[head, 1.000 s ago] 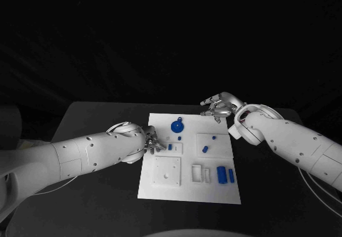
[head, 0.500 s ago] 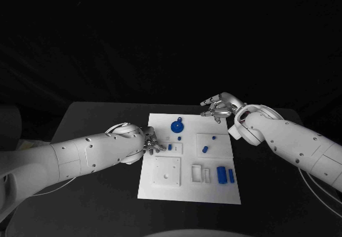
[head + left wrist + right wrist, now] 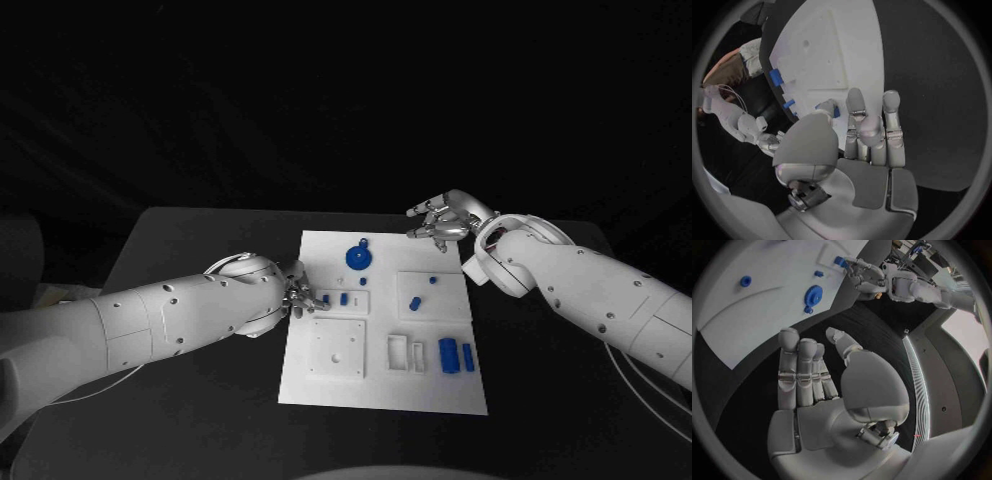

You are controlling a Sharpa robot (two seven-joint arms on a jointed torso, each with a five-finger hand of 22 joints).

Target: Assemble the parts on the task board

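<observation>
The task board (image 3: 382, 320) lies flat in the middle of the dark surface (image 3: 188, 235), likely so both hands can reach the parts. The left hand (image 3: 303, 293) rests at the board's left edge, its fingers (image 3: 856, 107) reaching toward a small blue part (image 3: 343, 297). I cannot tell if they hold it. The right hand (image 3: 450, 217) hovers off the board, near its upper right corner, with fingers partly curled and nothing in them. A round blue part (image 3: 356, 259) sits near the board's top.
</observation>
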